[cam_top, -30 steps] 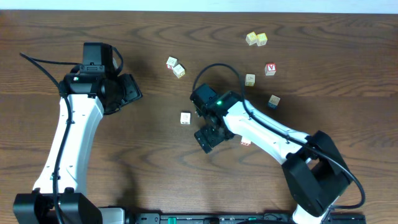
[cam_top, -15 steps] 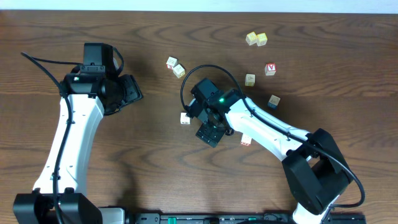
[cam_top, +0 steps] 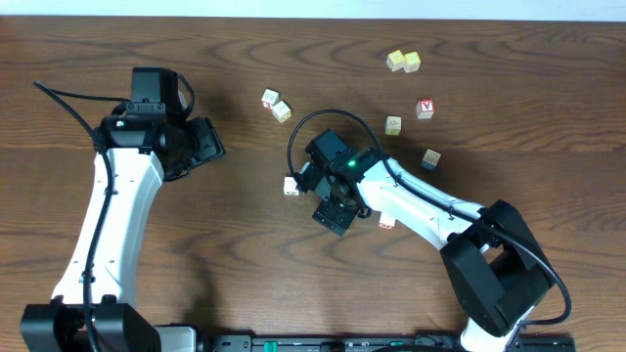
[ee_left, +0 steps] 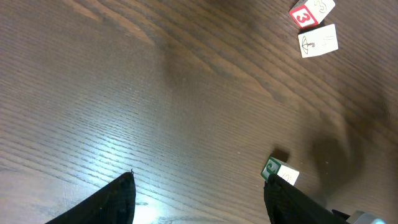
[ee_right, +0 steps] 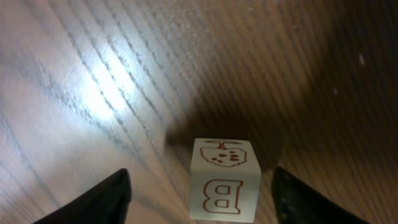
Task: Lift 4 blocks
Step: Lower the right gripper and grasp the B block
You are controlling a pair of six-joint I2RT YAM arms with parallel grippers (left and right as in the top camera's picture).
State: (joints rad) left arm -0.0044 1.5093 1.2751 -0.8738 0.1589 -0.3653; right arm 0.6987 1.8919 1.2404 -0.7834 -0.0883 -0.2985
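Note:
A cream-white block (ee_right: 224, 180) with a red letter B stands on the table between my right gripper's (ee_right: 200, 174) fingers. The jaws are open, with a clear gap on each side of it. In the overhead view another block (cam_top: 290, 186) pokes out left of the right gripper (cam_top: 299, 186). Other blocks lie apart: a pair (cam_top: 276, 105), a single one (cam_top: 393, 124), a blue-sided one (cam_top: 430, 157) and an orange-red one (cam_top: 386, 221) by the right arm. My left gripper (cam_top: 209, 140) hovers open and empty at the left (ee_left: 199, 180).
Two pale yellow cubes (cam_top: 403, 62) and a red-faced cube (cam_top: 424, 109) lie at the back right. The left wrist view shows a green-faced cube (ee_left: 280, 172) by its right finger, and a red "3" cube (ee_left: 311, 11) beside a white cube (ee_left: 318, 42).
My right gripper has turned and come down slightly over the cream block, and its jaws have narrowed around it. The left arm has stayed put.

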